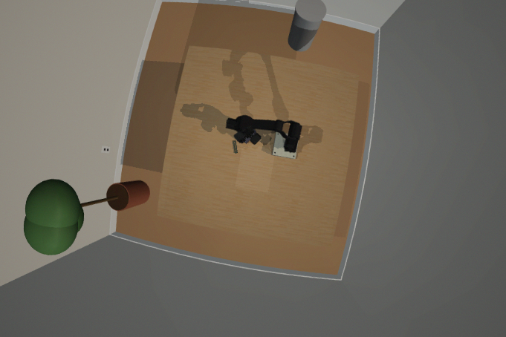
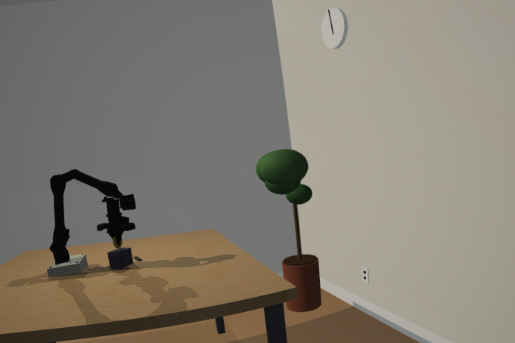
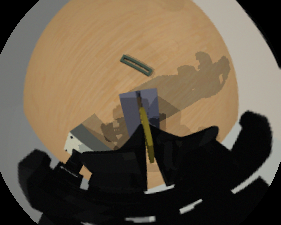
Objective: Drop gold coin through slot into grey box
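Note:
My gripper (image 2: 116,241) (image 3: 143,125) is shut on the thin gold coin (image 2: 115,242) (image 3: 145,131) and holds it on edge. The coin hangs just above the lid of the grey box (image 2: 120,258) (image 3: 131,113). In the wrist view the coin lies along the narrow slot (image 3: 139,100) in the lid. In the overhead view the arm covers the box. The dark-green holder (image 1: 235,146) (image 2: 138,258) (image 3: 136,64) lies empty on the table a short way beyond the box.
The arm's pale base plate (image 1: 281,148) (image 2: 68,265) stands on the wooden table (image 2: 176,282) beside the box. A potted plant (image 2: 302,279) stands on the floor off the table's right side. A grey cylinder (image 1: 305,25) stands at the far edge.

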`<action>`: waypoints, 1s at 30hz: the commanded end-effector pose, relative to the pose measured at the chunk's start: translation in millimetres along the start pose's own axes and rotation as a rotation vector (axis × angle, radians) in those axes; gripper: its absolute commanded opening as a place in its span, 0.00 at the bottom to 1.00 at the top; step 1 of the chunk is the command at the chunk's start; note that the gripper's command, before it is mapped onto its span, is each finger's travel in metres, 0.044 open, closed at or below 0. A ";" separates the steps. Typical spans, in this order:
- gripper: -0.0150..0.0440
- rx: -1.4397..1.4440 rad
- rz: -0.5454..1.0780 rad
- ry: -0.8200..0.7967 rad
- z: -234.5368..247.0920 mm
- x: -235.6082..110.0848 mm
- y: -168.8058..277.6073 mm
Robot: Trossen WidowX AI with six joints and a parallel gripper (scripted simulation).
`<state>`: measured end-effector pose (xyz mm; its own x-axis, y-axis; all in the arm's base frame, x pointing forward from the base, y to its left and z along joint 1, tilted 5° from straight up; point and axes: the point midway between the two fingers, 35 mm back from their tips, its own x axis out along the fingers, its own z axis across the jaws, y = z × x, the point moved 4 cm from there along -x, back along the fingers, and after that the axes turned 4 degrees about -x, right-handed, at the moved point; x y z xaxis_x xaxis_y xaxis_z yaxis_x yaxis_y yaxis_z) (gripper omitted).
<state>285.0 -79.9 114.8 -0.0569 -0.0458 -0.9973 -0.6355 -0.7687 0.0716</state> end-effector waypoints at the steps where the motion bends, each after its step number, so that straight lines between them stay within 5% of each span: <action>1: 0.25 -0.009 0.002 -0.004 -0.2 3.6 -0.1; 15: 0.25 -0.006 0.002 -0.004 -0.2 9.4 -0.1; 21: 0.52 -0.004 0.000 0.000 -0.3 6.2 -0.1; 30: 0.53 -0.004 0.000 0.000 -0.3 6.2 -0.1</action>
<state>284.8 -80.2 108.3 -0.0574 -0.0455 -0.9973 -0.6323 -0.7714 0.0716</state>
